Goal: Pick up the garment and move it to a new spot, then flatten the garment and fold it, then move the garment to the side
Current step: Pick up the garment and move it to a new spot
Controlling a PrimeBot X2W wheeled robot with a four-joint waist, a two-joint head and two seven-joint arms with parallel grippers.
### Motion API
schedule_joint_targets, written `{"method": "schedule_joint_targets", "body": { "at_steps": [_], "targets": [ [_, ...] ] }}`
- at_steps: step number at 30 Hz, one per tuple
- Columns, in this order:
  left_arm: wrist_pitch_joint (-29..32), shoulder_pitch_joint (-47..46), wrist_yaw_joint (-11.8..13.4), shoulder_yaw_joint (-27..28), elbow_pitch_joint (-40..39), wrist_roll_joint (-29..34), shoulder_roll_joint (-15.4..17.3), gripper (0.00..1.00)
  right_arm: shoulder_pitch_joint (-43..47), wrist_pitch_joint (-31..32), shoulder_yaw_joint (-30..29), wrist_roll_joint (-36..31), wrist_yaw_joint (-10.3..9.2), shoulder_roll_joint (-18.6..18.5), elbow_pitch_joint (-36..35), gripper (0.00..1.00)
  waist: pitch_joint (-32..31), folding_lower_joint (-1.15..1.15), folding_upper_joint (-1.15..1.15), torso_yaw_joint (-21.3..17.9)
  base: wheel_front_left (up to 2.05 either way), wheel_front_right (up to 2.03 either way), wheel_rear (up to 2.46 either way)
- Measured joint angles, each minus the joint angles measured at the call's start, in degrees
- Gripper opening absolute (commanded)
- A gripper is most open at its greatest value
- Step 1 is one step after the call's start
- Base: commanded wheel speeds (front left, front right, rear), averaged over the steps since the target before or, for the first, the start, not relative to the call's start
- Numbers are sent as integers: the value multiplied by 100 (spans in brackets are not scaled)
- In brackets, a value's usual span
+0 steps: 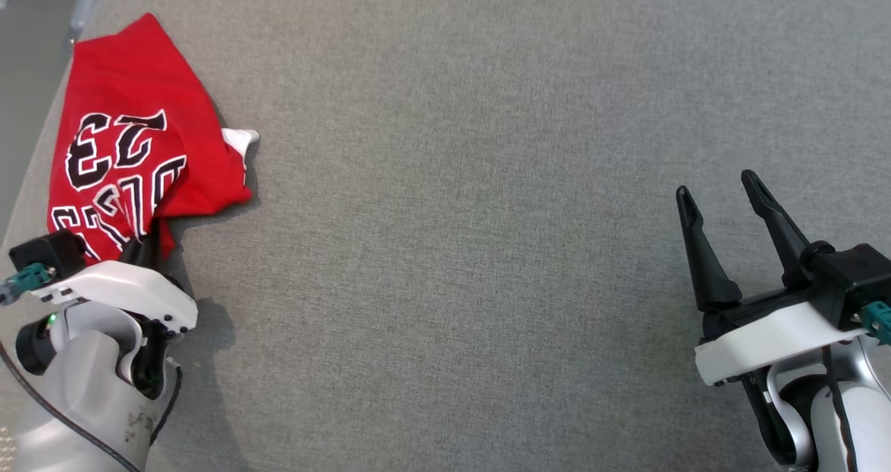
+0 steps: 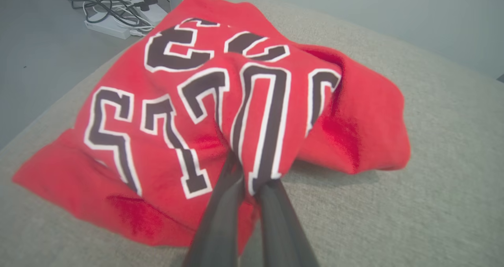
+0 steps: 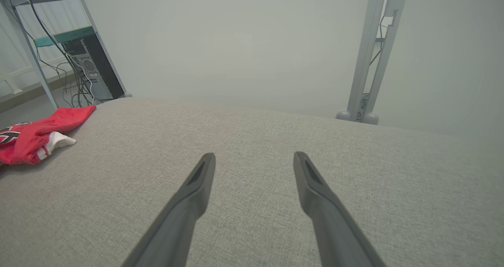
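Note:
The garment (image 1: 132, 138) is a red jersey with black and white letters and numbers, lying crumpled at the far left of the grey padded surface (image 1: 487, 214). My left gripper (image 1: 147, 244) is at its near edge, shut on a fold of the cloth. In the left wrist view the two dark fingers (image 2: 220, 219) pinch a raised ridge of the garment (image 2: 252, 101). My right gripper (image 1: 720, 193) stands open at the lower right, far from the jersey, with nothing between its fingers. The right wrist view shows the garment (image 3: 35, 135) at its left edge and the open gripper (image 3: 254, 160).
The surface's left edge (image 1: 35, 166) runs close beside the jersey, with floor beyond. Cables and a power strip (image 2: 118, 19) lie on the floor past it. A metal stand (image 3: 366, 62) and a shelf with a computer (image 3: 86, 66) stand beyond the far edge.

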Motion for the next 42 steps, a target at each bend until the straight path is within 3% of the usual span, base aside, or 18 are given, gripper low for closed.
{"method": "schedule_joint_targets", "body": {
  "at_steps": [5, 8, 16, 22, 27, 34, 42],
  "targets": [
    [-191, 12, -14, 91, -232, 88, 132, 0, 80, -104, -43, 65, 0, 4, 107, 100, -255, 0, 0, 2, 0, 0, 0],
    [-226, 186, 115, 222, -734, 235, 264, 0, 186, -199, -96, 119, 0, 14, 193, 100, -493, 0, 0, -5, 0, 0, 0],
    [-232, 1491, 770, 655, -2936, 605, 377, 0, 501, -383, -69, 287, 0, 41, 398, 100, -1159, 0, 0, -118, 0, 0, 0],
    [10, 2565, 1400, 716, -4710, 743, 382, 0, 731, -454, -85, 483, 0, 47, 456, 100, -1510, 0, 0, -340, 0, 0, 0],
    [310, 3145, 1720, 586, -5941, 868, 358, 0, 782, -487, -81, 554, 0, 48, 454, 100, -1644, 0, 0, -607, 0, 0, 0],
    [658, 3295, 1801, 19, -6794, 1092, 198, 0, 704, -514, 23, 646, 0, 48, 424, 100, -1663, 0, 0, -1154, 0, 0, 0],
    [924, 2510, 1449, -495, -6369, 1101, 34, 0, 545, -661, 176, 843, 0, 52, 527, 100, -1478, 0, 0, -2045, 0, 0, 0]
  ]
}}
